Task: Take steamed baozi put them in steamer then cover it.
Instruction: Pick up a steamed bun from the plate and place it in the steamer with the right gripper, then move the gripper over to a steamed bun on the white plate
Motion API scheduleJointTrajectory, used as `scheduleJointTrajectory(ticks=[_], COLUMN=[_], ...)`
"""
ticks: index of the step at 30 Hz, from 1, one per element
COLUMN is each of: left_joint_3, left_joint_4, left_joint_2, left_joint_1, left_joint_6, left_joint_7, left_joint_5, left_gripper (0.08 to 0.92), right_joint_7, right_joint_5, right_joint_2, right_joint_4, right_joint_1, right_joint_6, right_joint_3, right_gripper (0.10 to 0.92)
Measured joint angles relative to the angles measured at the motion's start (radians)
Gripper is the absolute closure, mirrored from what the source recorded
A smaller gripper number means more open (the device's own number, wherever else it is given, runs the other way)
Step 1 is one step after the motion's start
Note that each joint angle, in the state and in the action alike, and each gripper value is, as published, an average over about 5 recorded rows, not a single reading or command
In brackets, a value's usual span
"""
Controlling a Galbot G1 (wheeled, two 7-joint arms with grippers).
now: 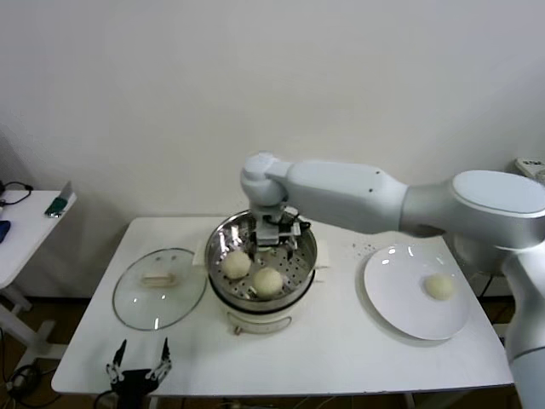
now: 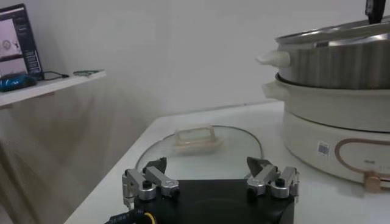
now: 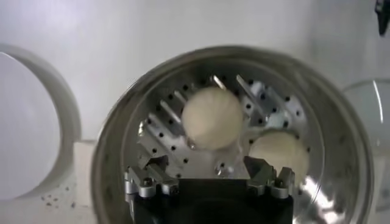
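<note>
The steel steamer (image 1: 308, 256) stands mid-table on its cream pot base. Two steamed baozi (image 1: 237, 264) (image 1: 267, 281) lie in it; they also show in the right wrist view (image 3: 212, 117) (image 3: 279, 152). A third baozi (image 1: 440, 285) lies on the white plate (image 1: 400, 307). A fourth does not show. My right gripper (image 1: 277, 237) (image 3: 207, 169) hangs open and empty over the back of the steamer (image 3: 109, 140), just above its perforated bottom. The glass cover (image 1: 159, 288) (image 2: 201, 149) lies flat on the table left of the steamer. My left gripper (image 1: 138, 366) (image 2: 210, 176) is open and empty, low at the front edge.
A side table (image 1: 25, 226) with small items stands far left. The plate's rim (image 3: 30, 134) shows beside the steamer in the right wrist view. The pot base (image 2: 341, 122) rises close to the left gripper. A wall closes the back.
</note>
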Motion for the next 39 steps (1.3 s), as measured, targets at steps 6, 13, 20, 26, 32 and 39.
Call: scheduleJointTrajectory(ticks=[6,13,20,26,32,39], left_joint_3=[-0.009,-0.014,-0.015,-0.021,-0.021,-0.019], left_joint_4=[-0.011,-0.021,-0.022,-0.022,-0.019,-0.016], left_joint_2=[0.009,0.016,0.015,0.009,0.004,-0.001], left_joint_1=[0.005,0.008,0.004,0.008,0.014,0.017], left_joint_6=[-0.001,0.000,0.006,0.010,0.011,0.011], left_joint_7=[0.002,0.002,0.002,0.001,0.000,0.003], left_joint_5=[-0.005,-0.006,0.003,0.013,0.025,0.036], left_gripper=[0.177,0.177,0.177,0.177,0.177,0.177], right_joint_7=[0.124,0.177,0.172,0.157,0.145,0.141], right_joint_5=[0.113,0.248,0.281,0.221,0.115,0.003], right_joint_2=[-0.149,-0.346,-0.518,-0.617,-0.660,-0.670], right_joint_4=[0.019,0.031,0.011,-0.039,-0.119,-0.217], right_joint_1=[0.077,0.114,0.053,-0.091,-0.250,-0.399], right_joint_6=[-0.155,-0.378,-0.506,-0.541,-0.526,-0.496], right_joint_3=[-0.077,-0.127,-0.105,0.001,0.133,0.271], right_gripper=[0.203,0.203,0.203,0.203,0.203,0.203])
